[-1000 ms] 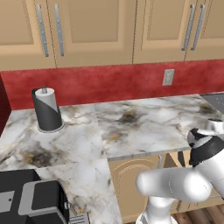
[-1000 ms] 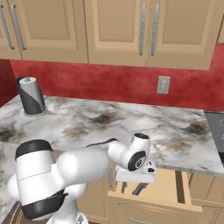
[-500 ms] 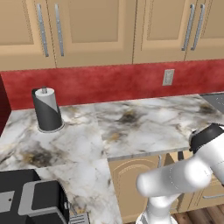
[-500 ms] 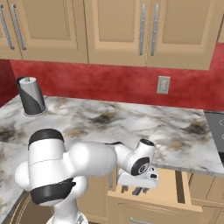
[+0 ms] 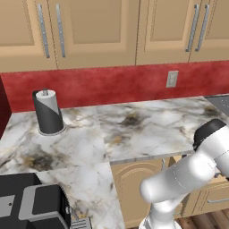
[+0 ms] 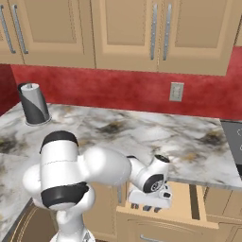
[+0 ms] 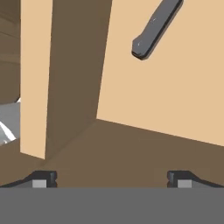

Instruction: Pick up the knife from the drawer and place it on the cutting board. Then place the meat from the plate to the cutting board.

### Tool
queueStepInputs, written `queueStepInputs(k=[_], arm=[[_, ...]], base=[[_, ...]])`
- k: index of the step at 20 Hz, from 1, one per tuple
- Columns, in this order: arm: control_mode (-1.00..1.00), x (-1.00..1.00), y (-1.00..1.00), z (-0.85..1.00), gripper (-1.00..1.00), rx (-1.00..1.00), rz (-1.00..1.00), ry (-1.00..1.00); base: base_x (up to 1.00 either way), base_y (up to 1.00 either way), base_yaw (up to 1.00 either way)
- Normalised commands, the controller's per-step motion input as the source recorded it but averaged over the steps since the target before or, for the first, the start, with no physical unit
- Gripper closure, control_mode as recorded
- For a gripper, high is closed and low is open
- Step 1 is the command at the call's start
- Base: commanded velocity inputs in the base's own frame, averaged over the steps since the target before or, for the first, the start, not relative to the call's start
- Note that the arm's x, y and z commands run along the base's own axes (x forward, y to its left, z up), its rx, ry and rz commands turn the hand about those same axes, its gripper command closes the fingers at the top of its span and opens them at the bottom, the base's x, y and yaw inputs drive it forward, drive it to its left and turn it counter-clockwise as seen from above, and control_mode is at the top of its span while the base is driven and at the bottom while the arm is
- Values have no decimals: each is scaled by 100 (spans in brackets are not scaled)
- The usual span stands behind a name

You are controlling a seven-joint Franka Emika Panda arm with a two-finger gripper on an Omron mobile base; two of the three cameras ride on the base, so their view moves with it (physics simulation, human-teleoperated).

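Gripper (image 6: pixel 147 206) was down over the open drawer (image 6: pixel 186 208), below the counter edge, jaws spread wide with nothing between them. In the hand view the two finger tips (image 7: pixel 43 178) sat far apart at the bottom, over the drawer's brown inner wall. Beyond them lay the light tan drawer floor (image 7: pixel 175 83), and on it a dark grey knife handle (image 7: pixel 154 27), lying at a slant, its near end rounded; the rest ran out of the top of that view, so blade not seen. Handle was well clear of the fingers, no contact.

From the right base view the arm bent down from the shoulder, wrist low in front of the cabinet, hand over the drawer's left part. From the left base view the forearm reached off to the right past the counter edge.

Further back: marbled counter (image 5: pixel 134 129), with a dark paper towel holder (image 5: pixel 47 112) standing upright at its far left. Stovetop corner (image 6: pixel 234 142) at the right edge. Behind that a red backsplash with a wall outlet (image 6: pixel 176 91), and tan upper cabinets (image 6: pixel 123 28) above.
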Motion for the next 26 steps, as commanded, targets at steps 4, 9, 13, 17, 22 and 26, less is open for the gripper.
queueStepInputs(k=[4,9,13,17,22,26], arm=[[-100,-40,0,0,-100,1,0,2],[-100,-54,0,-4,-100,0,0,3],[-100,-57,0,-6,-100,1,0,5],[-100,-30,14,0,-100,3,-3,1],[-100,22,40,0,-100,8,-5,0],[-100,45,34,0,-100,13,-6,0]], base=[[0,0,0],[0,0,0],[0,0,0],[0,0,0],[0,0,0],[0,0,0]])
